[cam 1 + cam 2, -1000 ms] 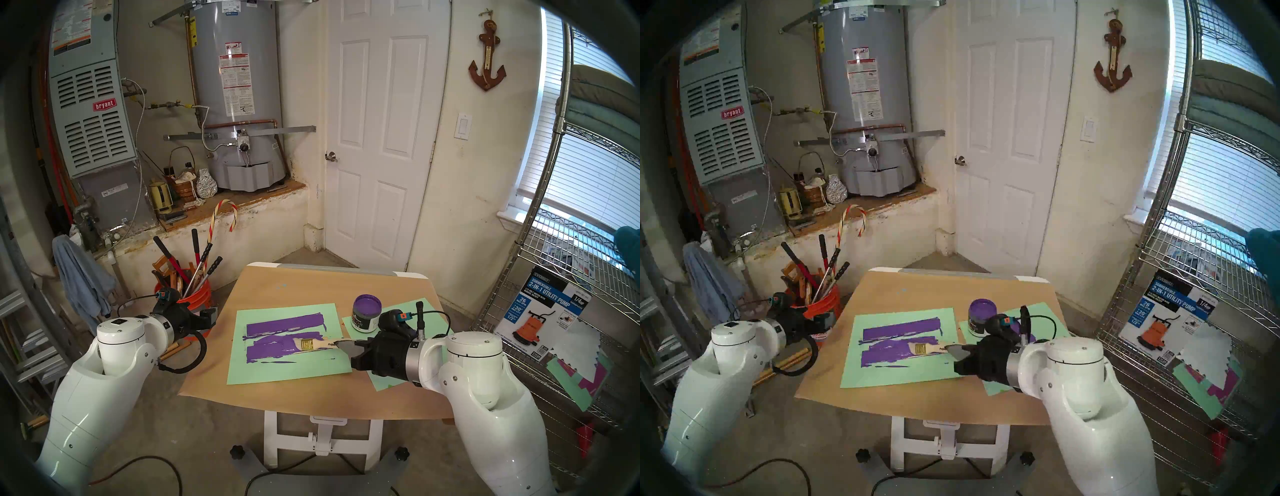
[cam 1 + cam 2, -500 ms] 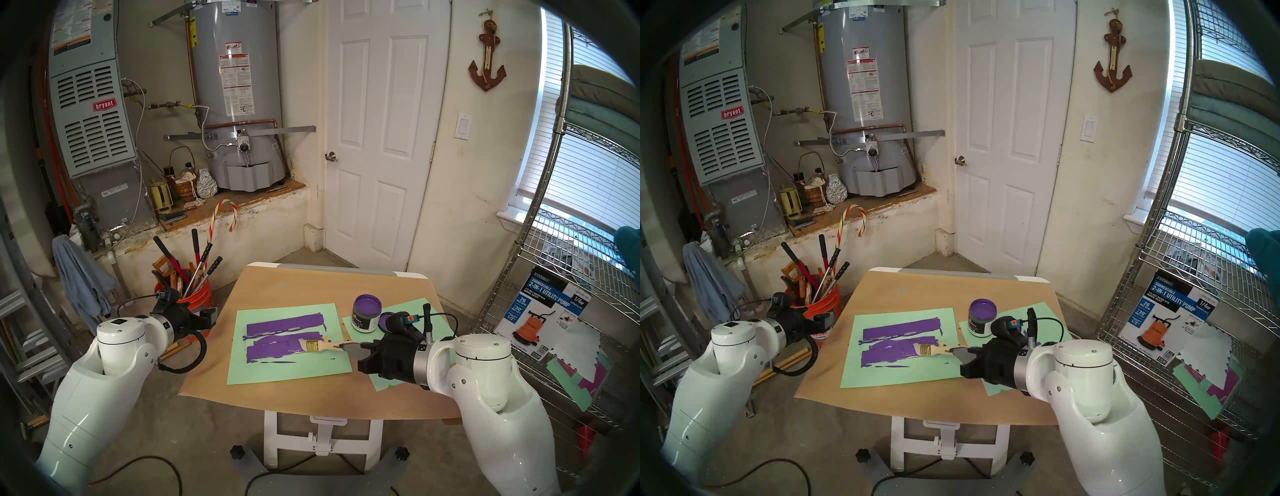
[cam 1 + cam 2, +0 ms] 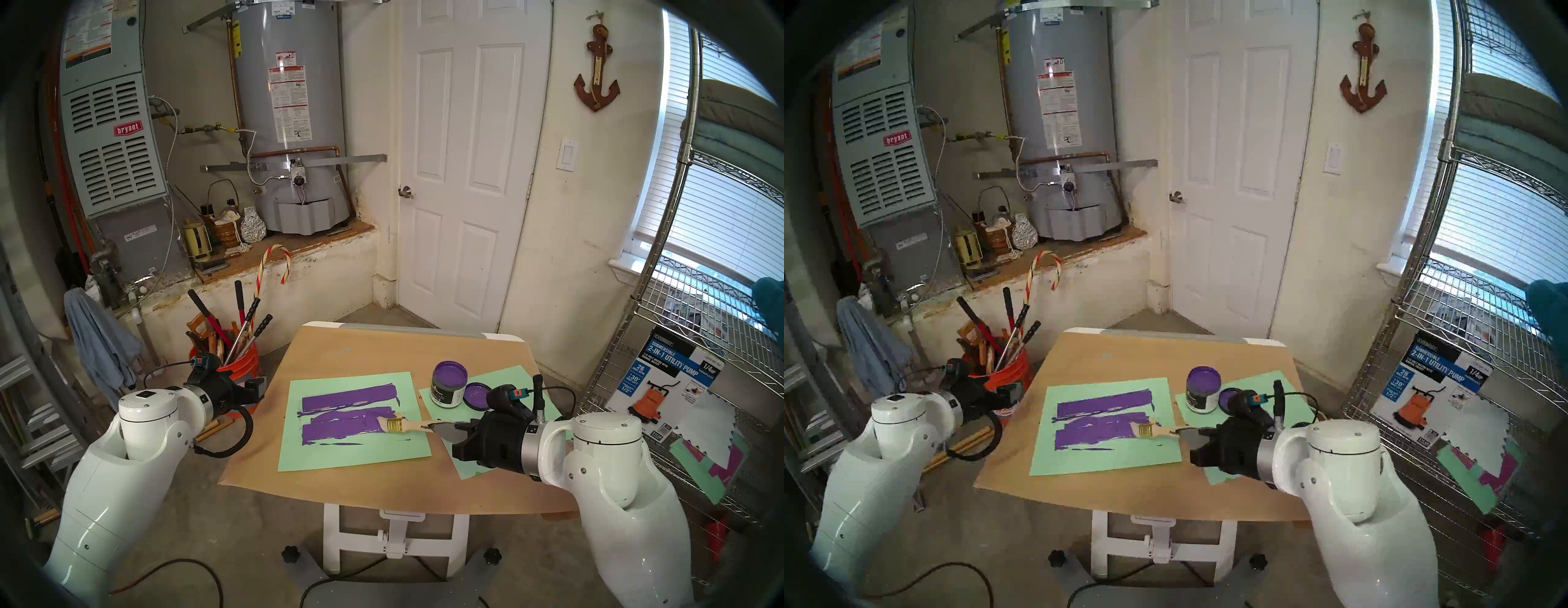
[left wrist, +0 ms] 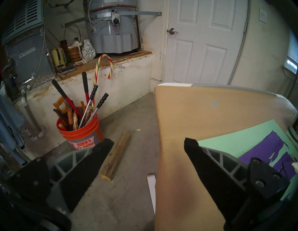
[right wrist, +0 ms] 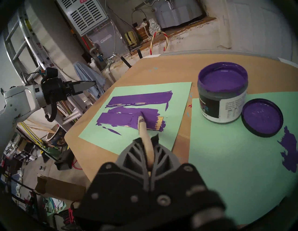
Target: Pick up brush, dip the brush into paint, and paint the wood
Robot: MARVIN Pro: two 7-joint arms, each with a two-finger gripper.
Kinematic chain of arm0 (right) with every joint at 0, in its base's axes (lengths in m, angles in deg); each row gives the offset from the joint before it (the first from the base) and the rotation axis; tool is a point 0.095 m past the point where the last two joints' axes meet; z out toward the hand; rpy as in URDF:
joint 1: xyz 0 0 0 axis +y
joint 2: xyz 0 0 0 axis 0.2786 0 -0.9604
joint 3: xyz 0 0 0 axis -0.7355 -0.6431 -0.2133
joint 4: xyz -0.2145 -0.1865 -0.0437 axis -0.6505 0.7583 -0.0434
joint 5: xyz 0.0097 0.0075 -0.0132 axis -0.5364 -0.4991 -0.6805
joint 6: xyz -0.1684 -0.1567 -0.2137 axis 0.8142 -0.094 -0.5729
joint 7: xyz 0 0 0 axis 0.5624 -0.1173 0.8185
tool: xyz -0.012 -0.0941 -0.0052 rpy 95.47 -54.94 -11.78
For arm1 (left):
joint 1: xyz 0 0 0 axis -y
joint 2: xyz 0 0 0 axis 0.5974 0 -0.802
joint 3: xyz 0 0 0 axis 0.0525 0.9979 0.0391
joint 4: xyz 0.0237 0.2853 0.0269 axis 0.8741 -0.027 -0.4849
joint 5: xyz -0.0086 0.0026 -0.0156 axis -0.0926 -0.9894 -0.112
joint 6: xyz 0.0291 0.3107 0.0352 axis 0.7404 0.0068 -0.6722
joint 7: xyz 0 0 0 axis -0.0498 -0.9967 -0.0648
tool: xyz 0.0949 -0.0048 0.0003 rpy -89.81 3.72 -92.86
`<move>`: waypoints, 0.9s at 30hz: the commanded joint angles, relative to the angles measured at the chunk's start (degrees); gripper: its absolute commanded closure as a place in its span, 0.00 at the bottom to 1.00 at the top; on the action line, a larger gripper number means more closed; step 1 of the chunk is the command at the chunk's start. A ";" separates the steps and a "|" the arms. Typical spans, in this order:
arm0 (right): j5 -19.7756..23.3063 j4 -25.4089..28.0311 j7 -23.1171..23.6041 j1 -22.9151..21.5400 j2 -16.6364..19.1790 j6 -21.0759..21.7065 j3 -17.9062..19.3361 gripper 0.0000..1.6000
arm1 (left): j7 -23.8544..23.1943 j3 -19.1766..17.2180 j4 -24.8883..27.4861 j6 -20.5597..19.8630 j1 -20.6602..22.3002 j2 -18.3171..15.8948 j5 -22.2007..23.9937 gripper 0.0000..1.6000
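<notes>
Right gripper point(image 5: 149, 142) clamped on brush's point(image 3: 408, 425) pale wooden handle, bristles pressed on ribbed wood point(image 5: 133, 120) coated glossy purple; left gripper point(image 4: 149, 142) spread wide, empty.

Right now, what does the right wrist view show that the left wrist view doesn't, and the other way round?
Only the right wrist view shows the right hand shut on the brush, its bristles on the wood, whose right end is bare, plus the open paint and its lid. Only the left wrist view shows the left hand open and empty beside the table, and a plank on the floor. Both show the green sheet with purple paint and the tan table.
</notes>
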 commanded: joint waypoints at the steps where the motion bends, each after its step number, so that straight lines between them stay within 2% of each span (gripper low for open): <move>1: -0.23 -0.08 -0.77 -0.96 -0.79 -0.08 -0.54 1.00 | 0.08 -0.54 0.85 0.10 0.22 -0.07 0.13 0.00; 10: 0.06 -1.82 -0.81 -1.46 0.24 -0.31 0.53 1.00 | 0.08 -0.54 0.85 0.11 0.22 -0.07 0.13 0.00; 27: 0.55 -1.72 -0.82 -0.99 1.52 -0.50 2.11 1.00 | 0.08 -0.54 0.85 0.10 0.22 -0.07 0.13 0.00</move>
